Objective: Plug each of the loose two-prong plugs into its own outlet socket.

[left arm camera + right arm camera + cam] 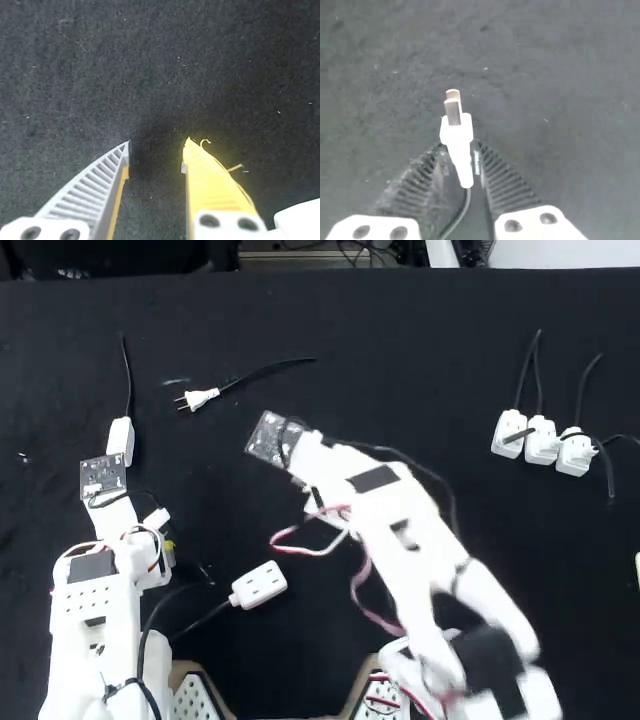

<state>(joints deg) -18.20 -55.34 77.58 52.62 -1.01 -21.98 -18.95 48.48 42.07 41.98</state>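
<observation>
Tools hang over the black surface (150, 60): our left tool (156, 143) stands open. Nearer to us than both tools, between the arms, we see a white outlet socket (258, 585). Our right tool (459, 146) is clamped on a white two-prong plug (455, 127), prongs pointing beyond its tips.

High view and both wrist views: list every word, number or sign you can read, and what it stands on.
No text can be read.
On the left-hand circuit board: any marks are too small to read.
On the middle circuit board: any marks are too small to read.
On the held two-prong plug: no print shows.
</observation>
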